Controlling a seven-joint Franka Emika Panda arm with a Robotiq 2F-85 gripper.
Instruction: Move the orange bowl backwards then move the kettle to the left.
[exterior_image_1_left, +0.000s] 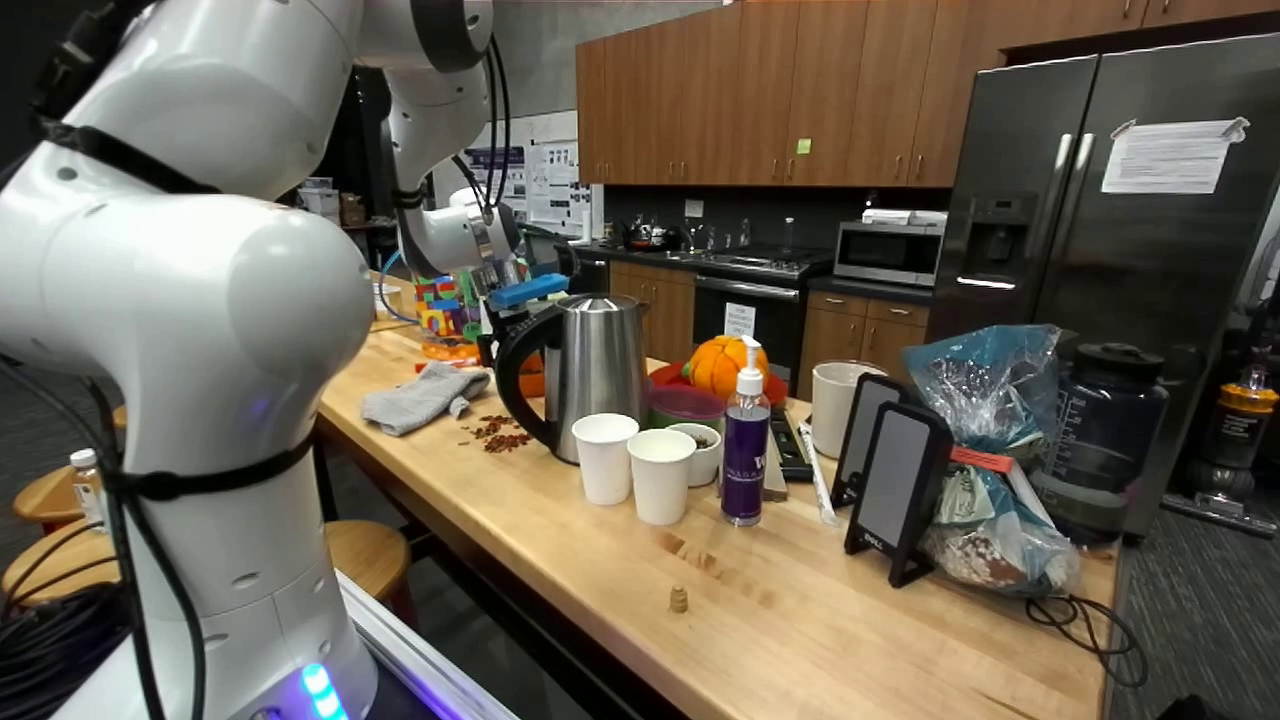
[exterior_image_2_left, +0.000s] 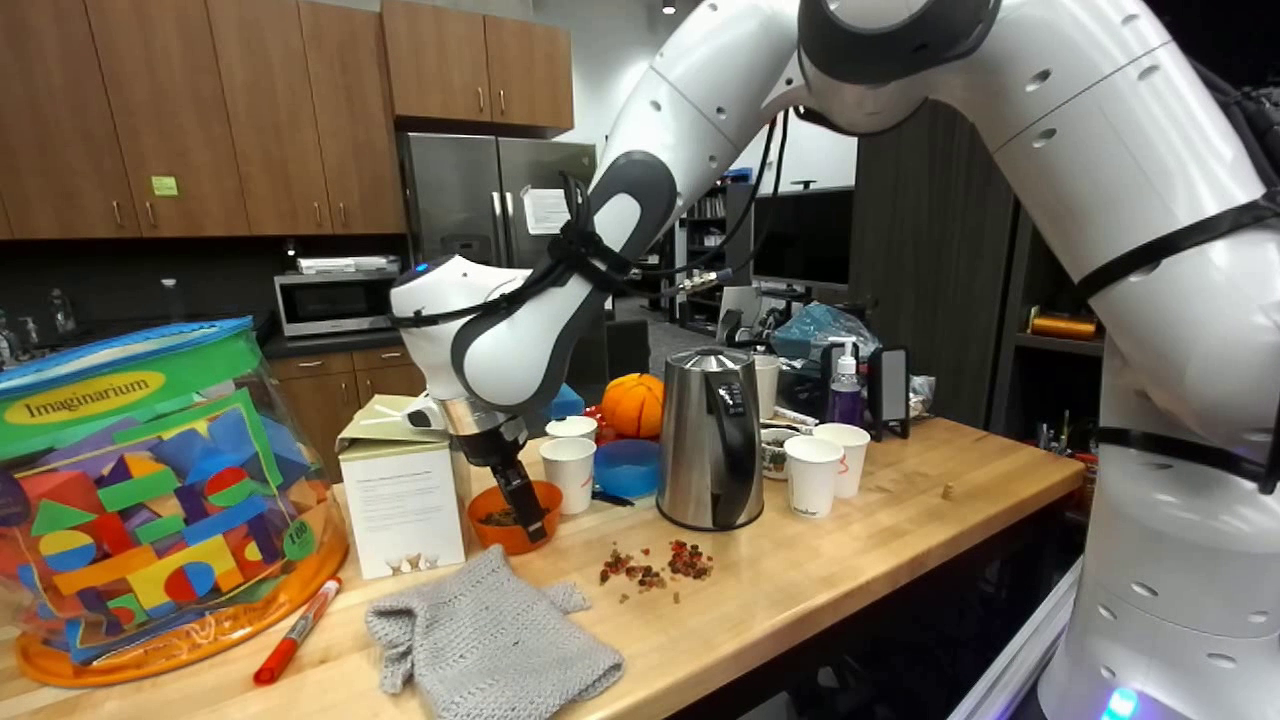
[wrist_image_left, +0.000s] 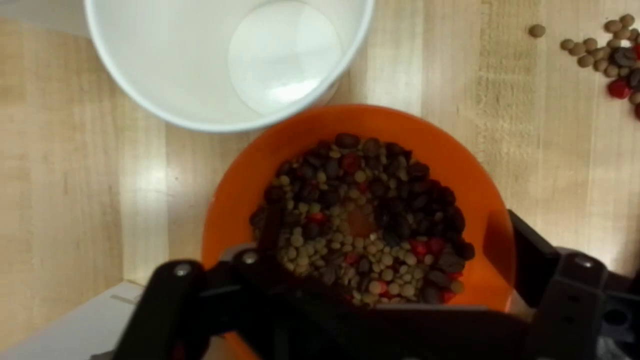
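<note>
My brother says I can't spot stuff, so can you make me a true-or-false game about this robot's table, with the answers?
1. The gripper is down at the orange bowl. True.
2. The kettle is lying on its side. False: it stands upright.
3. Dark, tan and red bits are in the bowl. True.
4. The red marker is inside the bowl. False: it lies on the table, beside the bag of blocks.
5. The bag says Imaginarium. True.
6. The gray cloth is draped over the kettle. False: it lies on the table.
</note>
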